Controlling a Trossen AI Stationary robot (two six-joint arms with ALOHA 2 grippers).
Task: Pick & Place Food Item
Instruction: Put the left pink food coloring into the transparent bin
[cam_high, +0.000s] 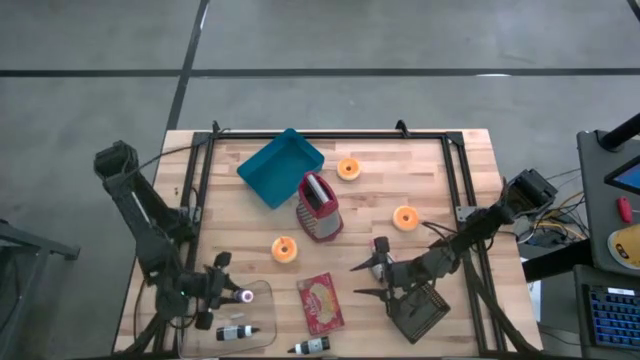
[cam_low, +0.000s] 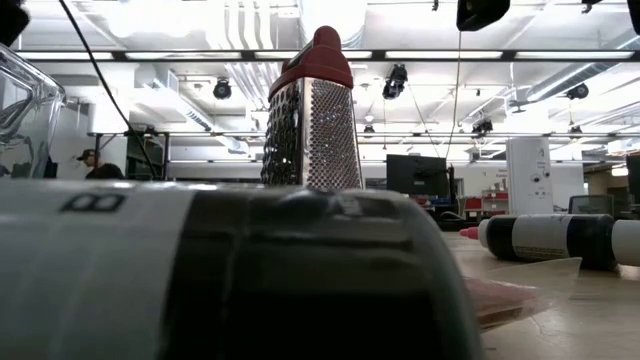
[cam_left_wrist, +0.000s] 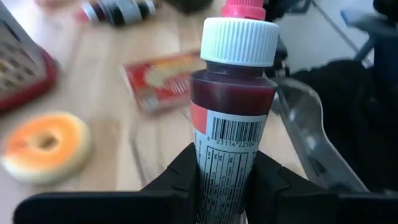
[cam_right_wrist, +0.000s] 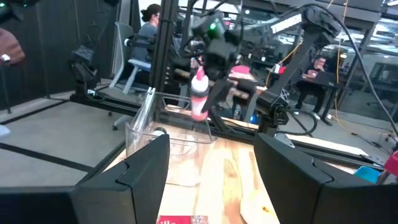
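Note:
My left gripper (cam_high: 228, 294) is at the table's near left, shut on a small bottle (cam_left_wrist: 231, 118) of dark red liquid with a white cap and pink tip. The right wrist view shows that bottle (cam_right_wrist: 198, 94) held above a clear container (cam_right_wrist: 155, 146). A red food packet (cam_high: 321, 302) lies flat near the front edge. Three orange ring-shaped items lie on the wood: one (cam_high: 284, 249) mid-table, one (cam_high: 348, 169) at the back, one (cam_high: 405, 217) to the right. My right gripper (cam_high: 362, 279) hovers right of the packet, open, with nothing between its fingers. My left gripper pinches the bottle's labelled lower body (cam_left_wrist: 227, 163) between its two fingers, one on each side. The fingers come from the table's left, slanting down. The bottle stands roughly upright with its cap up, lifted clear above the clear container's right part.
A metal grater with a red top (cam_high: 319, 207) stands mid-table, a blue tray (cam_high: 281, 166) behind it. Two more small bottles (cam_high: 235, 332) (cam_high: 310, 346) lie at the front edge. A black object (cam_high: 420, 315) sits under my right arm.

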